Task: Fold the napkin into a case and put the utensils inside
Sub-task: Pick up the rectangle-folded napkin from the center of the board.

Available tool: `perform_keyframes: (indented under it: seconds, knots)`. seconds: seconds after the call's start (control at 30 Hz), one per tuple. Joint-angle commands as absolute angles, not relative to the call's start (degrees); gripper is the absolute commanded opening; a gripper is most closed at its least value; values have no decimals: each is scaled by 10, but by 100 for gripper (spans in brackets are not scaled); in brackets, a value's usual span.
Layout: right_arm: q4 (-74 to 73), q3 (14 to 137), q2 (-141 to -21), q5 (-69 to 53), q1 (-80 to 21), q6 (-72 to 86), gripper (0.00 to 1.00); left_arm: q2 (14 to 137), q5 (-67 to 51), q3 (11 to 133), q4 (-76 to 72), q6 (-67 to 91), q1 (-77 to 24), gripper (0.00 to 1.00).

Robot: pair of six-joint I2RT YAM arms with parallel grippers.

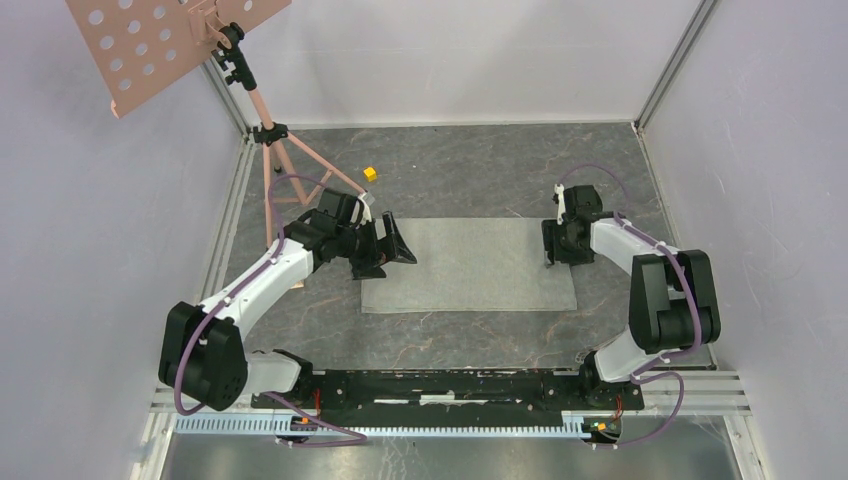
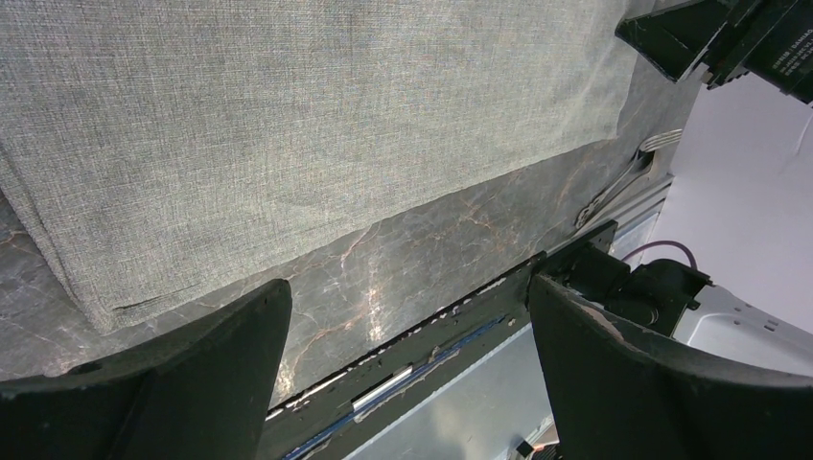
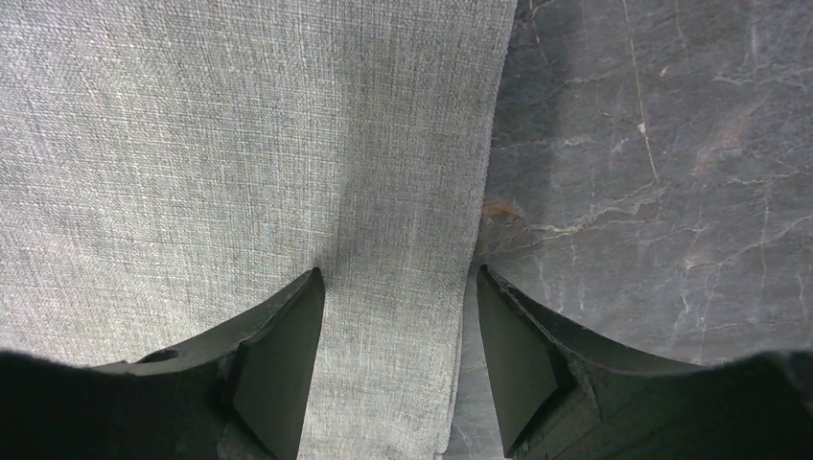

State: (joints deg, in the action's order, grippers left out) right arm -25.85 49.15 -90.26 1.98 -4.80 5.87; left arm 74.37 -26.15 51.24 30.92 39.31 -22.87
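Note:
The grey-green napkin point(image 1: 470, 265) lies flat on the marbled table as a wide rectangle. My left gripper point(image 1: 390, 252) is open and empty, held above the napkin's left edge; its wrist view shows the napkin point(image 2: 316, 125) beyond the open gripper point(image 2: 407, 287). My right gripper point(image 1: 553, 256) is open and low over the napkin's right edge. In its wrist view the gripper point(image 3: 398, 273) straddles that edge, one finger over the napkin point(image 3: 240, 144), one over bare table. A silver fork point(image 2: 628, 172) lies past the napkin's right end; it does not show in the top view. No spoon shows.
A small yellow cube point(image 1: 370, 173) sits on the table behind the napkin. A pink perforated stand on a tripod point(image 1: 270, 130) rises at the back left. Enclosure walls surround the table. The black base rail point(image 1: 450, 385) runs along the near edge.

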Motion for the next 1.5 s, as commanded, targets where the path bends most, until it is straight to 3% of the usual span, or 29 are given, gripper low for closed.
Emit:
perform_keyframes:
  seconds: [0.0,0.33,0.5,0.7,0.9,1.1,1.47]
  knots:
    - [-288,526,-894,19,-41,47,66,729,-282,507,288,378,-227,100]
    - [-229,452,-933,25,-38,54,62,720,-284,506,290,380,-226,100]
    - [-198,410,-934,41,-38,62,28,720,-285,510,291,381,-227,100]
    - [-220,438,-910,125,-22,52,1,713,-283,515,300,380,-226,100]
    - [-286,523,-894,258,-8,20,0,710,-276,509,303,379,-227,100]
    - [-302,542,-870,254,-28,13,0,707,-263,498,301,381,-226,100]
    - [-346,596,-859,161,-247,72,1,700,-261,482,289,384,-217,100]
